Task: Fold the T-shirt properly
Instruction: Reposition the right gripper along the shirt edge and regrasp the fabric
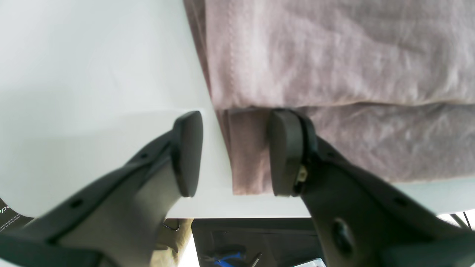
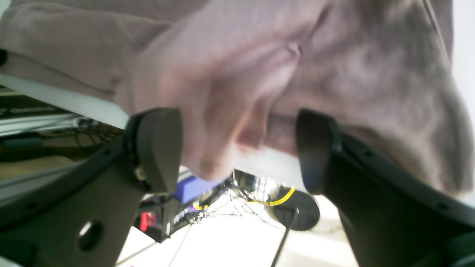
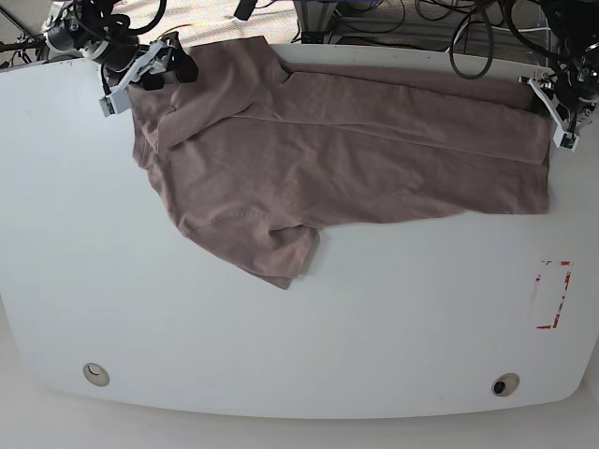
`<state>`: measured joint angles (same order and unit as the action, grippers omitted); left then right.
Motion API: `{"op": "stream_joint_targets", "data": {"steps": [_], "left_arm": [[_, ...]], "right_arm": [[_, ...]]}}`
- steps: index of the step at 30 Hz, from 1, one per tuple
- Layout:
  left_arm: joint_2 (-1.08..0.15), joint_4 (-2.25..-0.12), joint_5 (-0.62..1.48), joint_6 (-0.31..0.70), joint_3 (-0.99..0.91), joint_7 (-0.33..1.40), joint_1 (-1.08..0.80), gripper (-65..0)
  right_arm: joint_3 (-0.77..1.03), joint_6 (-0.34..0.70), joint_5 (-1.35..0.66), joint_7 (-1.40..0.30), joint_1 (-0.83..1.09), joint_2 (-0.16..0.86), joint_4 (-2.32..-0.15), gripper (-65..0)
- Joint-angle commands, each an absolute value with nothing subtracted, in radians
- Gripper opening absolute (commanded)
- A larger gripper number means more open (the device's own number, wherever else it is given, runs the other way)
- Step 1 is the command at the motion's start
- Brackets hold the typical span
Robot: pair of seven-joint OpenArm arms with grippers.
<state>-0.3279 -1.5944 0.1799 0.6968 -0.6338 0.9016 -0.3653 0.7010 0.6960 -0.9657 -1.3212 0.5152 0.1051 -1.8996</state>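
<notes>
White table (image 3: 281,337); cables (image 3: 374,19) behind

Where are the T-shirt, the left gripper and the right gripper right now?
T-shirt (image 3: 356,159), base view, middle of the body panel.
Left gripper (image 1: 233,154), left wrist view, between its open fingertips.
Right gripper (image 2: 237,150), right wrist view, between its open fingertips.

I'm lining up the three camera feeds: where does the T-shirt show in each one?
Left wrist: the T-shirt fills the upper right, its folded edge by the left claw.
Right wrist: it fills the top, a fold hanging between the right claw fingers.
Base: it spreads across the far half.
Shared landmark: the white table.
</notes>
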Motion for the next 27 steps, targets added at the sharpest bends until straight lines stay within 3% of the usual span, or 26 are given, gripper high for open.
{"op": "stream_joint_targets", "data": {"steps": [1, 21, 23, 27], "left_arm": [[-0.343, -1.607, 0.176, 0.698, -0.639, 0.912, -0.366, -37.5], [-0.343, -1.609, 0.177, 0.698, -0.636, 0.912, -0.366, -37.5], [-0.343, -1.603, 0.177, 0.698, -0.639, 0.912, -0.366, -37.5], [-0.343, -1.604, 0.177, 0.698, -0.638, 0.912, -0.366, -37.5]], "right_arm": [[0.705, 0.698, -0.892, -1.314, 0.524, 0.105, -1.91, -21.9], [0.598, 0.698, -0.881, -1.308, 0.582, 0.064, -1.908, -23.1], [0.598, 0.698, -0.881, -1.308, 0.582, 0.062, -1.908, -28.9], [0.596, 0.698, -0.881, -1.308, 0.562, 0.062, -1.908, -55.3]]}}
